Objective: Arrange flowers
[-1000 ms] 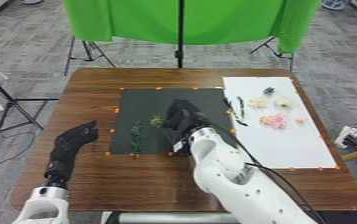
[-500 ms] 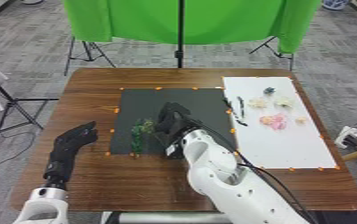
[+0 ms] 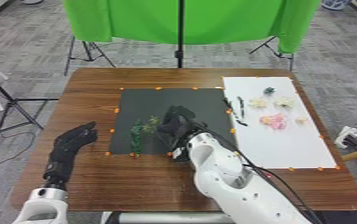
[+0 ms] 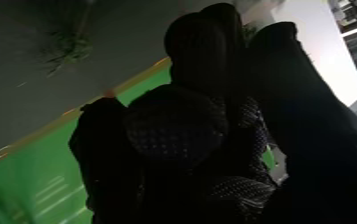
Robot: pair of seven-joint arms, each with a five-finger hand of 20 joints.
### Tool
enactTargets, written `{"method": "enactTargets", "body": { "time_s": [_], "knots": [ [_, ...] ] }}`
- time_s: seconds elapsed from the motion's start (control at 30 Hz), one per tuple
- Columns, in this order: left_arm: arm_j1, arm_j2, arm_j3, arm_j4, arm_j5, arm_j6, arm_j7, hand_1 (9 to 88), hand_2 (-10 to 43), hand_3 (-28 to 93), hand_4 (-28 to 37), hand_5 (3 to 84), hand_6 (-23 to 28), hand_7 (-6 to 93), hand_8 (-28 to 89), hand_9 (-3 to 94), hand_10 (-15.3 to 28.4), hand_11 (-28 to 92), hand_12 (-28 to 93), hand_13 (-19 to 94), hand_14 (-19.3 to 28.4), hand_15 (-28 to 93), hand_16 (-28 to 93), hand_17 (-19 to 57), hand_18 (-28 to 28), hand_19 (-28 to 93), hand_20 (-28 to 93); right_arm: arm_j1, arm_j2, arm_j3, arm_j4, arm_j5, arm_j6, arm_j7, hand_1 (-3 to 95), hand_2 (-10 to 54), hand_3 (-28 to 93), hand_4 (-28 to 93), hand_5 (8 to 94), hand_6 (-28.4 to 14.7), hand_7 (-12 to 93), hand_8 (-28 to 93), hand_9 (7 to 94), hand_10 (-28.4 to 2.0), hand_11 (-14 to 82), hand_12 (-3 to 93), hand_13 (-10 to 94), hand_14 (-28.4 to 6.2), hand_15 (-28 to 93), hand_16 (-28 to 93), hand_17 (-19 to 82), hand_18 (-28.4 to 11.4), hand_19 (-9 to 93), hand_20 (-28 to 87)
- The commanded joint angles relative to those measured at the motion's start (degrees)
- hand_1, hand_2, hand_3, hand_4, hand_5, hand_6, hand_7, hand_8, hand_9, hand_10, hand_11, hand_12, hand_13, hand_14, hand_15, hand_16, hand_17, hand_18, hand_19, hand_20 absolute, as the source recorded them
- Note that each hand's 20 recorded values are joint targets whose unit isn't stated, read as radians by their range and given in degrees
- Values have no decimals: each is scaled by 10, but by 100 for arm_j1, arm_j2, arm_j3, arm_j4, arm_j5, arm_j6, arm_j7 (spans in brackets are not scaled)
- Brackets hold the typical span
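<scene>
In the head view my right hand (image 3: 174, 122) is over the right part of the dark mat (image 3: 143, 102). A light green sprig (image 3: 151, 123) is just left of it, beside a long dark green stem (image 3: 136, 139); whether the hand touches the sprig is unclear. My left hand (image 3: 73, 139) is over the table left of the mat, fingers partly bent. Pink flower (image 3: 273, 121), cream flowers (image 3: 258, 102), a blue-grey flower (image 3: 269, 91) and dark stems (image 3: 240, 111) are on the white sheet (image 3: 285, 150). In the right wrist view, the green sprig (image 4: 70, 47) shows beyond my right hand (image 4: 174, 125).
Brown wooden table (image 3: 94, 95) surrounds the mat and sheet, with orange tape marks along their edges. A green cloth (image 3: 139, 22) on a stand rises behind the table. Cables run along the right arm.
My right hand first moved left, then slightly back to the right. The light green sprig shifted left, nearer the dark green stem, then a little back. The left hand stayed still.
</scene>
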Motion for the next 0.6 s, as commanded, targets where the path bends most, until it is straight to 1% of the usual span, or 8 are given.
{"method": "enactTargets", "body": {
  "time_s": [0.03, 0.1, 0.17, 0.23, 0.33, 0.43, 0.5, 0.6],
  "knots": [
    [-3, -12, 28, 27, 159, -108, -172, 282, -19, 669, -219, 451, 48, 122, -64, 430, 135, 214, 120, 312, 181, 335, -19, 21, 143, 169, 221, -14, 86, 71, -51, -135, 23, -46, 455, -95, 621, -223, 773, -9, 193, 76, 863, -112, 417, 265, 937, -16, 554, 335, 690, -87, 932, 495],
    [-21, 4, 37, 28, 167, -109, -196, 281, -29, 672, -217, 450, 48, 121, -63, 429, 135, 214, 120, 311, 181, 335, -19, 20, 144, 170, 221, -27, 103, 73, -74, -166, 4, -48, 445, -95, 630, -226, 769, -8, 190, 64, 863, -111, 418, 264, 937, -16, 554, 335, 690, -87, 932, 495],
    [-52, 18, 40, 34, 193, -113, -229, 281, -32, 673, -214, 450, 48, 120, -63, 428, 135, 214, 120, 311, 182, 334, -19, 19, 145, 171, 222, -37, 116, 74, -65, -180, 20, -59, 415, -95, 666, -242, 756, -5, 190, -39, 863, -112, 419, 262, 937, -17, 555, 334, 690, -87, 932, 495],
    [-71, 37, 47, 36, 184, -111, -243, 280, -34, 673, -212, 449, 48, 120, -62, 428, 135, 213, 120, 310, 182, 333, -19, 19, 145, 170, 222, -34, 135, 83, -71, -207, -42, -47, 403, -95, 673, -246, 722, -3, 180, -84, 864, -112, 419, 262, 937, -17, 555, 336, 691, -88, 932, 495],
    [-95, 45, 57, 39, 206, -128, -240, 281, -36, 670, -210, 448, 48, 120, -62, 428, 135, 213, 121, 310, 183, 331, -18, 18, 146, 170, 221, -74, 211, 197, -166, -270, -40, -41, 384, -95, 670, -248, 703, -4, 167, -89, 864, -113, 419, 263, 937, -17, 554, 335, 691, -88, 932, 495],
    [-105, 33, 52, 41, 214, -151, -226, 282, -38, 668, -208, 448, 49, 119, -61, 428, 135, 213, 121, 310, 184, 332, -17, 17, 147, 171, 222, -180, 384, 560, -423, -399, 185, 50, 365, -95, 664, -246, 697, -5, 163, -86, 862, -115, 415, 262, 937, -20, 552, 336, 687, -92, 932, 495],
    [-65, 35, 29, 24, 198, -121, -224, 282, -38, 668, -207, 448, 49, 120, -61, 428, 135, 213, 121, 310, 185, 332, -17, 17, 147, 172, 222, -169, 520, 849, -517, -551, 308, 201, 357, -95, 664, -242, 698, -5, 163, -84, 861, -116, 413, 263, 935, -22, 552, 338, 685, -94, 932, 496],
    [39, 1, -13, -15, 146, -70, -212, 283, -39, 667, -206, 448, 49, 119, -61, 428, 136, 214, 121, 310, 185, 332, -17, 17, 147, 172, 221, -26, 718, 1257, -478, -606, 156, 478, 353, -95, 663, -237, 704, -6, 160, -83, 862, -115, 411, 263, 934, -24, 553, 339, 684, -96, 932, 498]
  ]
}}
